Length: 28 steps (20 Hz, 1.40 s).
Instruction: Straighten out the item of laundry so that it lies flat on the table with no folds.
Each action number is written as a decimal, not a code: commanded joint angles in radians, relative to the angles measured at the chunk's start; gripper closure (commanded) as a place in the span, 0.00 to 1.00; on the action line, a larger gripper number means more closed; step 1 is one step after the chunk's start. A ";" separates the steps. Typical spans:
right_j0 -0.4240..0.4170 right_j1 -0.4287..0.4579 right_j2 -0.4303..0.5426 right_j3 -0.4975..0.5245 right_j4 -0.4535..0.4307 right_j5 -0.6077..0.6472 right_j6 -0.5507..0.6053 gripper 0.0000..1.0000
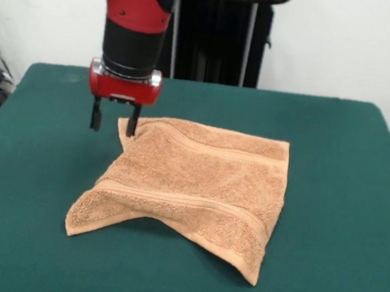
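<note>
Red-and-black hand [115,118], fingers parted, is at the far-left corner of the orange-tan terry towel [197,189] on the dark green desk [330,205]; the near edge stays buckled, flattening unfinished.

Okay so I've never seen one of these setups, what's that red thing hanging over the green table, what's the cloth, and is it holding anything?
The red and black thing is a robot arm, and the picture is taken from across the table, facing it. At its lower end is a gripper: two dark fingers pointing down with a gap between them, so it looks open. On the green table lies an orange-tan towel with woven bands. It is not flat yet: its near edge is lifted and wavy, with a shadow beneath. One finger sits right at the towel's far corner on the picture's left, the other just beside the cloth. Nothing appears to be pinched or lifted.
</note>
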 commanded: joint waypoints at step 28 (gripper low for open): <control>0.006 0.249 -0.203 0.022 -0.012 -0.337 0.024 0.00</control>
